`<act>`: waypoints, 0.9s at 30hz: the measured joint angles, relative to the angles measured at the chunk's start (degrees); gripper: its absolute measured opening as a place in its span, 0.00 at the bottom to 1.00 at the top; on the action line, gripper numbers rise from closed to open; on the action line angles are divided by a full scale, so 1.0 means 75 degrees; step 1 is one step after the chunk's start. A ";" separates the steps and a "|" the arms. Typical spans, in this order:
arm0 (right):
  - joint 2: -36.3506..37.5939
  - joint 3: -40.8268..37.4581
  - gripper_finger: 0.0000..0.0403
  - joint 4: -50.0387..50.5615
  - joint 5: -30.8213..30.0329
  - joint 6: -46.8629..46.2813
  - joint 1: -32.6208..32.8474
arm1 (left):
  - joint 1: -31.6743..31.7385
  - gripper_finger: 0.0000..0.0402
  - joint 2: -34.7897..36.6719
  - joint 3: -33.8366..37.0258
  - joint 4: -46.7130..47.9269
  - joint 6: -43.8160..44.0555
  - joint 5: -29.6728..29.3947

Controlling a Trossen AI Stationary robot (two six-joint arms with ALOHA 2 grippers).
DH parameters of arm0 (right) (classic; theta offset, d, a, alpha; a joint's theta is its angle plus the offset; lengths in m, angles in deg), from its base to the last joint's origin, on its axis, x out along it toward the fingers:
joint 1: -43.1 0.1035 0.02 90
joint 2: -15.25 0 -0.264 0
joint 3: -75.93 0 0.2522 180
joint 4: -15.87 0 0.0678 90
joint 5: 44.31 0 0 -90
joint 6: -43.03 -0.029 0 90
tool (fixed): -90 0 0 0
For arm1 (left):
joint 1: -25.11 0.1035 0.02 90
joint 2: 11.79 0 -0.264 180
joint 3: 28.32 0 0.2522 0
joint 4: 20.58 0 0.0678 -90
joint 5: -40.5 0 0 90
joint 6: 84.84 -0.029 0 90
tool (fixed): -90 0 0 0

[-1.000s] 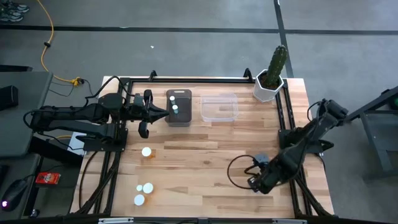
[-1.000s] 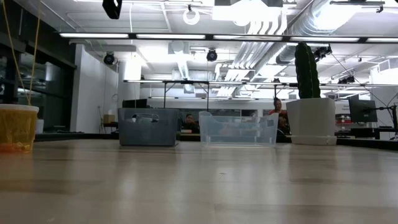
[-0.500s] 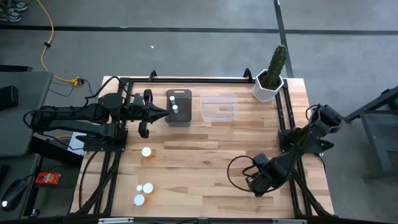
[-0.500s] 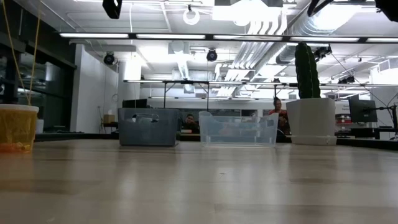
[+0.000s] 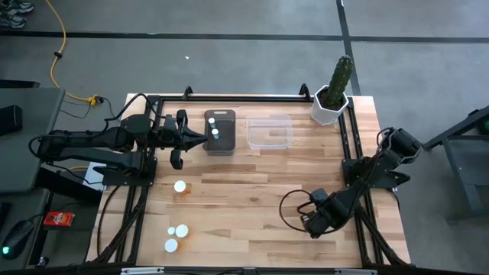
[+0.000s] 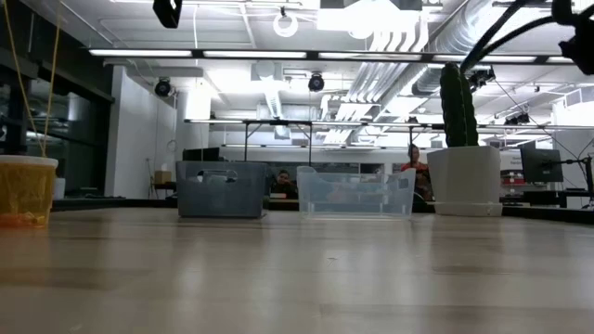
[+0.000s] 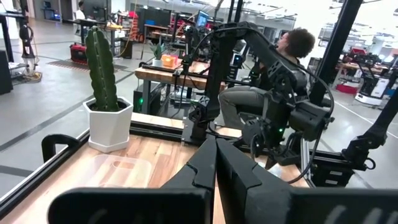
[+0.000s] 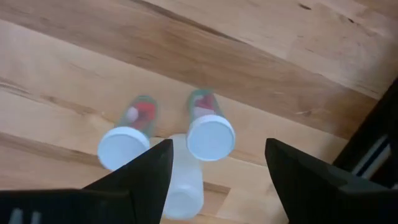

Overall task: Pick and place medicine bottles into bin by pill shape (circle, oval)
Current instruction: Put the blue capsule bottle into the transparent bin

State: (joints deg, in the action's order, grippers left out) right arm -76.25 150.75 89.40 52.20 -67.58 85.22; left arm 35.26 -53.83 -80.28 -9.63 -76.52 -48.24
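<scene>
White-capped medicine bottles, grey bin, clear bin, green cactus.

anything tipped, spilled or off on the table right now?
Nothing stands out. Two bottles sit in the grey bin, the clear bin looks empty, and three loose bottles plus one more stand cap-up on the table. No spill or damage shows.

You have white-capped medicine bottles: one orange, upright, alone on the counter; three clustered nearby; two standing inside the grey bin.
</scene>
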 joint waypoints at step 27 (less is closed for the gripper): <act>0.0003 -0.0380 0.41 -0.0414 0.0148 -0.0252 -0.0183 | 0.0000 0.00 0.0000 0.0000 -0.0003 -0.0079 -0.0061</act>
State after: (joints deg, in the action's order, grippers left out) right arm -76.23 147.90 86.29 53.31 -69.47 83.85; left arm 35.26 -53.83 -80.28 -9.65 -77.11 -48.70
